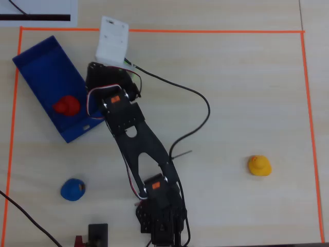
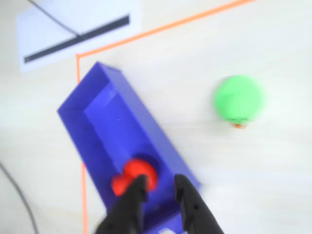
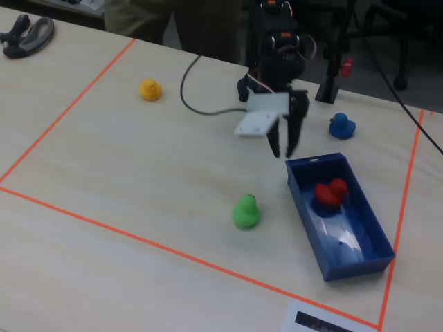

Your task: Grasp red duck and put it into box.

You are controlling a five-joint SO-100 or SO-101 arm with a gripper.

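The red duck (image 1: 67, 105) lies inside the blue box (image 1: 41, 72), near the box's end closest to the arm. It also shows in the wrist view (image 2: 135, 174) and in the fixed view (image 3: 330, 194). My gripper (image 2: 161, 181) is open and empty. It hangs just above the box's (image 2: 112, 122) near end wall, with the duck right beyond the left fingertip. In the fixed view the gripper (image 3: 282, 152) points down beside the box's (image 3: 349, 242) short wall, clear of the duck.
A green duck (image 3: 245, 211) sits on the table right of the box, also in the wrist view (image 2: 239, 100). A blue duck (image 1: 73, 189) and a yellow duck (image 1: 259, 165) lie elsewhere. Orange tape (image 1: 205, 31) frames the workspace. A black cable (image 1: 198, 113) trails from the arm.
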